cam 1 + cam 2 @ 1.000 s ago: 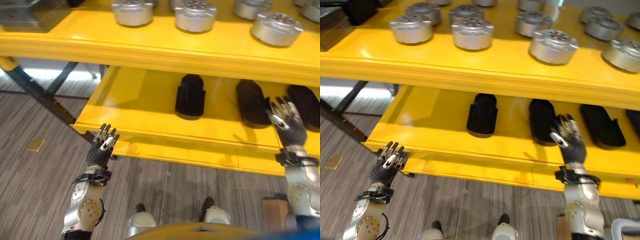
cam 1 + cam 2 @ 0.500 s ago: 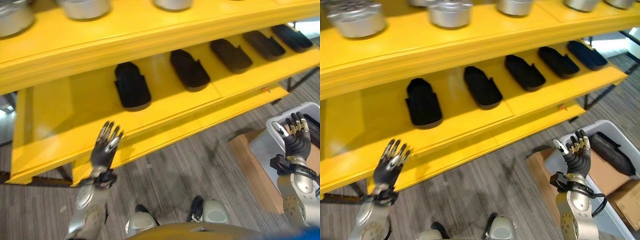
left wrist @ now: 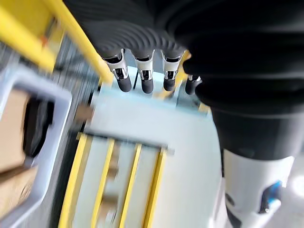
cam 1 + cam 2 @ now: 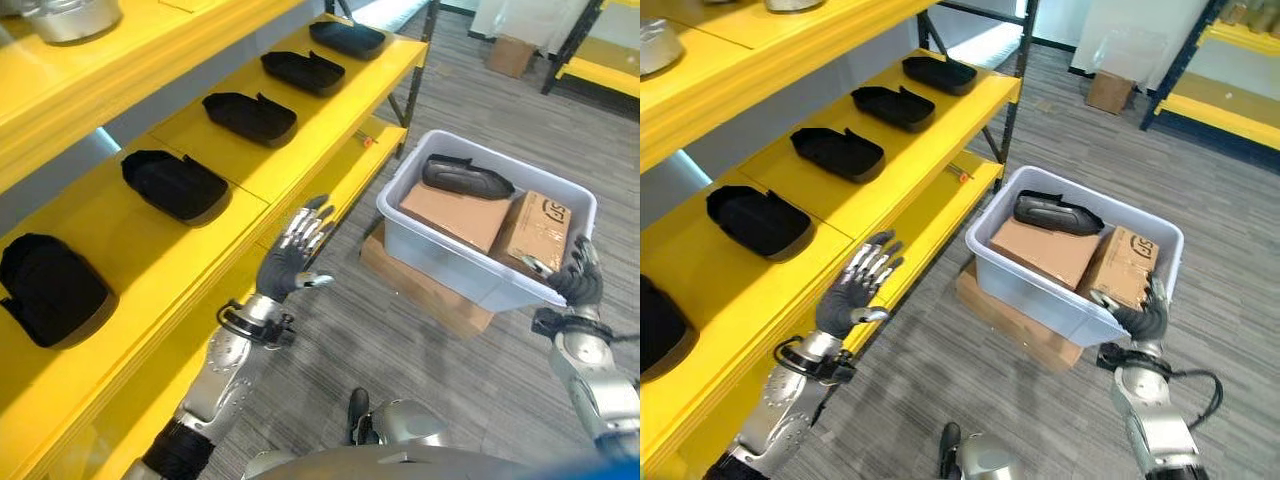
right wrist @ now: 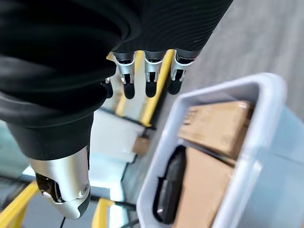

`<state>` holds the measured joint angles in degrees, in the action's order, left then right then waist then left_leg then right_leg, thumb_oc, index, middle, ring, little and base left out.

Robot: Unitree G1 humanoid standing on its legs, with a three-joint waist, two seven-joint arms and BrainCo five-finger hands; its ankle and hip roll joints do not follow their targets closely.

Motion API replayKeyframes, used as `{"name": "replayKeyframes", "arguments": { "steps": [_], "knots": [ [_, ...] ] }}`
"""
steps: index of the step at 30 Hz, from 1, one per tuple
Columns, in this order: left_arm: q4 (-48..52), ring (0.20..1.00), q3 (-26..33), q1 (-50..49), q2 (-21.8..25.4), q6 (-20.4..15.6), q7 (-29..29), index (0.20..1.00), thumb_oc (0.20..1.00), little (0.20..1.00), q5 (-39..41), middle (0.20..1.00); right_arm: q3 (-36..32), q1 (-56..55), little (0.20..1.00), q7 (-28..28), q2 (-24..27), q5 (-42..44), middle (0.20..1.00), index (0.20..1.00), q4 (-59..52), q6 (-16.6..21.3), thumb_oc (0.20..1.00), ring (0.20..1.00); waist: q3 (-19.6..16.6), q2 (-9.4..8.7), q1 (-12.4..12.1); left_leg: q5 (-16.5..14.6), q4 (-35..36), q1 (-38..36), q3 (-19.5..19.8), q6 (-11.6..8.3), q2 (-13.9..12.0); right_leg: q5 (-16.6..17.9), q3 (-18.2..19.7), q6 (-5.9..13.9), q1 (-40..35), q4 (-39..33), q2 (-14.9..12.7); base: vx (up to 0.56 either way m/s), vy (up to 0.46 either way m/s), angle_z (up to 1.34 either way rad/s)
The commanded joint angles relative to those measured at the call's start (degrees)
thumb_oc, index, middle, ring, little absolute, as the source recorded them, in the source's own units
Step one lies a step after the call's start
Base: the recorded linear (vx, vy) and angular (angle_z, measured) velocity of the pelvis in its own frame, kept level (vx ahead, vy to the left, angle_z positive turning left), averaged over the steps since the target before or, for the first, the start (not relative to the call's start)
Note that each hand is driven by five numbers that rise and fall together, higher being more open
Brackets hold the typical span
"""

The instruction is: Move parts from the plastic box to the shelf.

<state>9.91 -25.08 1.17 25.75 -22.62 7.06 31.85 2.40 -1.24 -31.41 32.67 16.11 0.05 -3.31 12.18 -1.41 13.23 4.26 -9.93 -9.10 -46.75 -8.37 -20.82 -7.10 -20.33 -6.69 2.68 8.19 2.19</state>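
A pale grey plastic box (image 4: pixel 470 275) stands on a flat cardboard carton on the floor at my right. In it lie one black moulded part (image 4: pixel 467 177) at the far side and two brown cardboard boxes (image 4: pixel 1045 250). Several more black parts (image 4: pixel 175 184) lie in a row on the yellow shelf (image 4: pixel 290 150) to my left. My left hand (image 4: pixel 292 256) is raised in front of the shelf's edge, open and holding nothing. My right hand (image 4: pixel 572 283) hangs at the box's near right corner, fingers relaxed and open, holding nothing. The right wrist view looks past its fingers (image 5: pixel 151 76) into the plastic box (image 5: pixel 247 190).
A second yellow rack (image 4: pixel 598 60) stands at the far right, with a small cardboard box (image 4: pixel 511 55) on the floor beside it. Grey striped carpet (image 4: pixel 940 380) lies between the shelf and the plastic box.
The camera has swung right, so the shelf has slid left and the plastic box has come into full view. My right hand now hangs at the box's near corner; my left hand stays raised.
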Motion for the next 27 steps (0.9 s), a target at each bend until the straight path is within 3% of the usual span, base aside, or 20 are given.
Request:
{"name": "replayKeyframes", "arguments": {
  "steps": [1, 2, 3, 5, 8, 11, 14, 17, 18, 24, 27],
  "knots": [
    [1.6, 1.000, -1.0, 2.8, 0.0, -0.8, -3.0, 1.000, 1.000, 1.000, -4.6, 1.000, -0.3, 4.2, 1.000, 2.4, 1.3, -1.1, 1.000, 1.000, 0.3, 4.7, 1.000, 1.000, -1.1, -0.57, -1.3, 2.0, 0.3, -0.4, 1.4, -1.90, -1.0, 4.5, -2.9, 8.44, -5.4, -7.2, -6.8, 0.08, -0.115, -0.52],
    [1.1, 1.000, -1.5, 3.8, -0.3, -0.8, -4.1, 1.000, 1.000, 1.000, -4.9, 1.000, 0.5, 4.5, 1.000, 3.9, 1.1, -1.0, 1.000, 1.000, 1.2, 5.2, 1.000, 1.000, -1.4, -0.53, -1.3, 1.3, -0.3, 0.0, 3.2, -1.67, 0.0, 4.6, -1.9, 8.37, -5.2, -7.4, -6.4, 0.12, -0.093, -0.62],
    [0.8, 1.000, -1.8, 4.9, -0.8, -0.2, -6.0, 1.000, 1.000, 1.000, -4.9, 1.000, 2.3, 5.1, 1.000, 5.5, 0.7, -0.4, 1.000, 1.000, 2.4, 5.6, 1.000, 1.000, -1.7, -0.37, -1.8, -0.1, -1.1, 0.9, 7.5, -0.93, 2.3, 4.6, 0.4, 8.18, -5.0, -7.7, -5.7, 0.17, -0.068, -0.61],
    [0.0, 1.000, -1.1, 6.1, -2.1, 0.5, -10.2, 1.000, 1.000, 1.000, -6.3, 1.000, 5.7, 5.6, 1.000, 9.2, -1.0, 1.0, 1.000, 1.000, 3.7, 5.2, 1.000, 1.000, -2.1, -0.21, -2.9, -5.3, -3.4, 3.7, 16.2, 2.36, 8.3, 4.7, 5.8, 8.04, -4.8, -8.0, -4.6, 0.23, -0.054, -1.15],
    [-1.0, 1.000, 0.9, 6.8, -2.4, 1.7, -10.7, 1.000, 1.000, 1.000, -6.9, 1.000, 7.8, 5.1, 1.000, 9.9, -3.1, 1.7, 1.000, 1.000, 3.3, 3.4, 1.000, 1.000, -2.5, -0.19, -3.6, -9.0, -3.0, 5.4, 20.3, 4.82, 11.9, 4.6, 9.3, 8.23, -4.8, -8.1, -4.0, 0.16, -0.034, -1.56],
    [-1.9, 1.000, 2.4, 6.8, -2.5, 1.7, -9.4, 1.000, 1.000, 1.000, -5.7, 1.000, 9.2, 4.2, 1.000, 9.8, -4.6, 1.2, 1.000, 1.000, 3.2, 2.9, 1.000, 1.000, -2.8, -0.12, -3.7, -7.7, 2.5, 6.4, 20.2, 5.64, 13.2, 5.1, 10.2, 8.51, -4.4, -8.0, -4.2, 0.12, 0.042, -0.45],
    [-3.0, 1.000, 3.7, 6.5, -2.7, 1.1, -9.2, 1.000, 1.000, 1.000, -4.0, 1.000, 10.9, 2.6, 1.000, 9.1, -6.1, 0.9, 1.000, 1.000, 2.8, 2.0, 1.000, 1.000, -2.5, 0.56, -4.5, -3.3, 8.1, 9.3, 22.1, 4.62, 13.1, 4.4, 11.5, 8.99, -6.4, -8.5, -4.1, 0.27, 0.087, -0.23],
    [-3.6, 1.000, 4.3, 6.0, -3.1, 0.7, -9.6, 1.000, 1.000, 1.000, -3.8, 1.000, 11.8, 1.9, 1.000, 9.2, -6.2, -2.2, 1.000, 1.000, 2.0, 2.9, 1.000, 1.000, -2.3, 0.58, -5.2, -0.9, 8.6, 11.9, 23.3, 4.37, 12.9, 3.7, 12.4, 9.02, -7.9, -8.4, -4.1, 0.25, 0.090, -0.23],
    [-4.0, 1.000, 4.8, 5.5, -3.0, 0.8, -10.4, 1.000, 1.000, 1.000, -3.9, 1.000, 12.5, 2.3, 1.000, 9.1, -6.3, -2.7, 1.000, 1.000, 2.1, 3.0, 1.000, 1.000, -2.2, 0.46, -6.1, -1.3, 7.8, 12.9, 25.3, 4.83, 13.2, 2.9, 13.0, 8.89, -8.2, -7.5, -3.9, 0.14, 0.055, -0.51],
    [-5.9, 1.000, 5.4, 5.6, -3.6, 1.0, -8.5, 1.000, 1.000, 1.000, -5.2, 1.000, 13.6, 3.0, 1.000, 9.7, -7.1, -0.2, 1.000, 1.000, 2.6, 1.6, 1.000, 1.000, -2.7, -0.19, -6.7, -3.2, 8.2, 10.9, 24.4, 6.58, 14.6, 0.8, 11.7, 9.09, -8.3, -4.7, -3.4, 0.17, 0.119, -0.78],
    [-7.2, 1.000, 4.7, 6.0, -3.3, 1.4, -9.3, 1.000, 1.000, 1.000, -6.0, 1.000, 14.9, 3.7, 1.000, 10.7, -8.7, -1.6, 1.000, 1.000, 3.8, 1.4, 1.000, 1.000, -2.9, -0.24, -7.8, -3.9, 10.1, 8.2, 20.9, 7.54, 14.7, -1.8, 6.4, 9.85, -6.1, 2.9, -3.3, 0.16, 0.040, -0.71]
  ]
}}
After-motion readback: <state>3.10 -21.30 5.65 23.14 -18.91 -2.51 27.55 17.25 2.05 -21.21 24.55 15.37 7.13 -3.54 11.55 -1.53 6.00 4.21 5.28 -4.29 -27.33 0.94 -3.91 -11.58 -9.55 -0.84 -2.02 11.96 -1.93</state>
